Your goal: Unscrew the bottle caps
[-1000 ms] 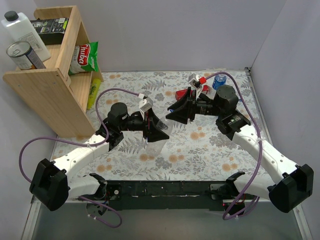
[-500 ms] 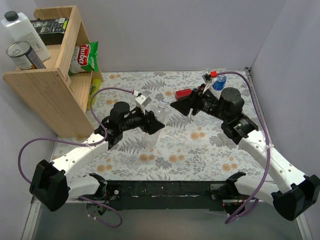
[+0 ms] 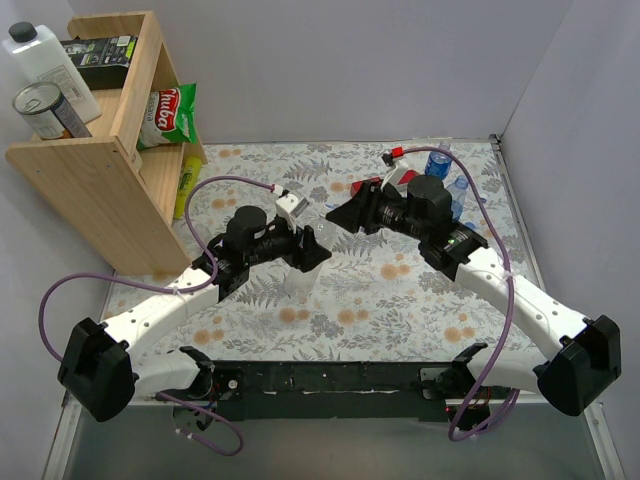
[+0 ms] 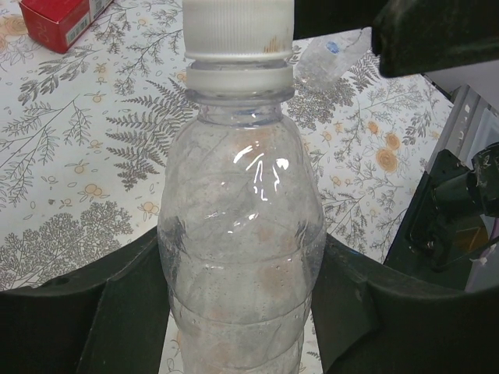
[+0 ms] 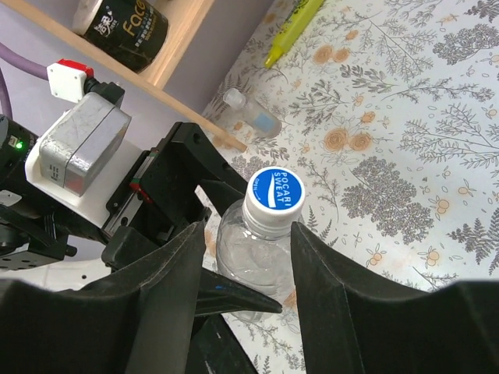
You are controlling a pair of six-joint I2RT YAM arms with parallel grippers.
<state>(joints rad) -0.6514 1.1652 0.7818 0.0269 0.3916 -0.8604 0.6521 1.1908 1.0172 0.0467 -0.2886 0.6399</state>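
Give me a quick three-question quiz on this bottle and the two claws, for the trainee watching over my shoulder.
1. Fill in: the top of the cap is printed in ___ with white lettering.
2. True or false: the left claw grips the clear bottle by its body, with the cap on.
3. The right claw is lined up on the bottle's: A base, B middle, C cap.

Key: 1 blue; 2 true; 3 C.
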